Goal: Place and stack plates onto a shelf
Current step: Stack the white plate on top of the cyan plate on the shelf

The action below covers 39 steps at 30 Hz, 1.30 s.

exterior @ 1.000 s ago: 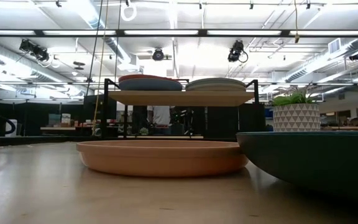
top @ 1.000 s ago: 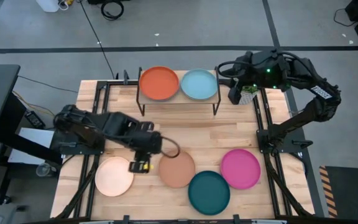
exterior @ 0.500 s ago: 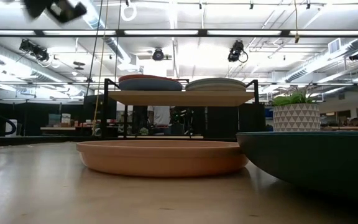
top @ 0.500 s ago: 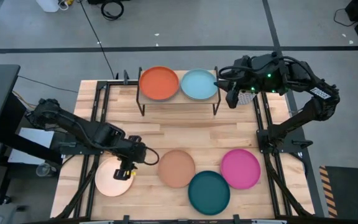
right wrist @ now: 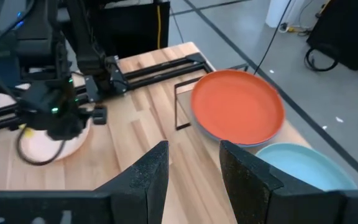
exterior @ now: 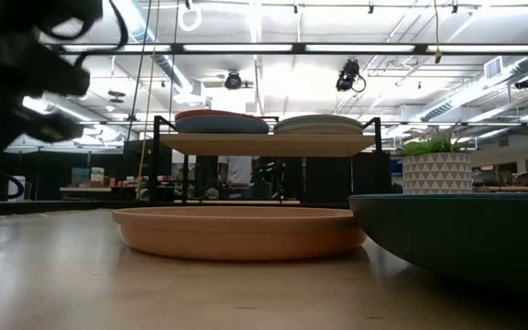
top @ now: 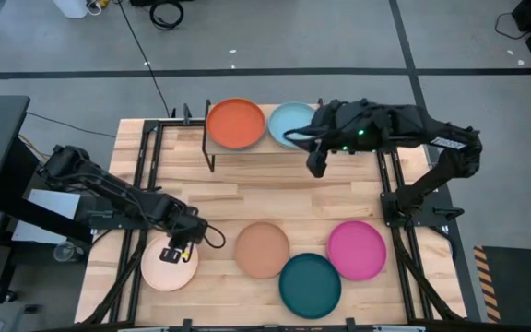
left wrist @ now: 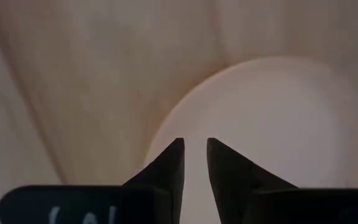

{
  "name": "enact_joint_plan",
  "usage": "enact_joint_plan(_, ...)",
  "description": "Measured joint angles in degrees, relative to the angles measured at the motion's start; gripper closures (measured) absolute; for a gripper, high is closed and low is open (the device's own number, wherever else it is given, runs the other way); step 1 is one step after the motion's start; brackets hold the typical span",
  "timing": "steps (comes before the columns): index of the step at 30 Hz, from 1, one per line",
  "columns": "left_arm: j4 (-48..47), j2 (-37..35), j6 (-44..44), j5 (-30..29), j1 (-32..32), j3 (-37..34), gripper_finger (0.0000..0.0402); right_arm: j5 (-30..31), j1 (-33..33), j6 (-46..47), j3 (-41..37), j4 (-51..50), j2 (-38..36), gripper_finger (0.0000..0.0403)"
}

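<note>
The left gripper (top: 175,253), fingers parted by a narrow gap and clasping nothing, hangs over the right part of the round pale peach matte plate (top: 163,267) at the table's near left. The right gripper (top: 316,166), open and empty, hovers just in front of the small wood-topped black-legged shelf (top: 267,148), whose top carries the orange-red plate (top: 235,123) and light teal plate (top: 288,124).

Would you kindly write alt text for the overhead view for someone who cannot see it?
Overhead: the left hand hovers over a pale peach plate at the table's near left, while the right hand reaches beside the shelf holding orange-red and light teal plates. Tan, dark teal and magenta plates lie on the table.
</note>
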Motion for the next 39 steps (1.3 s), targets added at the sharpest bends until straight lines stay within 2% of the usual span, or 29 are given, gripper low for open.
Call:
enact_joint_plan(6, 0.89, -0.04, -0.46, -3.00, 1.40, -1.76, 0.0317, -0.03, 1.17, 2.01, 0.00, 0.56, 2.22, 0.0253)
enact_joint_plan(10, 0.74, -0.04, -0.83, -5.12, 1.41, -1.76, 0.0289, 0.00, 1.55, 2.29, 0.00, 2.01, 2.58, 0.0253)
enact_joint_plan(16, 1.34, 2.08, -1.27, -4.28, 1.41, -1.93, 0.0253, 0.03, 1.53, 2.25, 0.00, 3.60, 2.63, 0.0253)
enact_joint_plan(26, 1.90, 8.89, -1.40, -4.61, 1.41, -1.91, 0.0261, 0.05, 1.68, 2.15, 0.00, 3.65, 2.65, 0.0253)
enact_joint_plan(30, 2.01, 9.83, -1.28, -4.57, 1.41, -1.67, 0.0283, 0.06, 1.68, 1.75, 0.00, 3.65, 2.65, 0.0253)
enact_joint_plan(33, 1.99, 9.90, -0.63, -4.18, 1.41, -1.50, 0.0329, 0.09, 1.66, 1.09, 0.00, 3.66, 2.65, 0.0253)
enact_joint_plan(36, 1.82, 9.81, -0.47, -0.42, 1.50, -1.50, 0.0383, 0.14, 1.63, 0.52, 0.00, 3.67, 2.65, 0.0253)
enact_joint_plan(39, -1.21, 9.94, -0.50, 1.85, 2.05, -0.77, 0.0387, 0.12, 1.36, 0.07, 0.00, 3.67, 2.65, 0.0253)
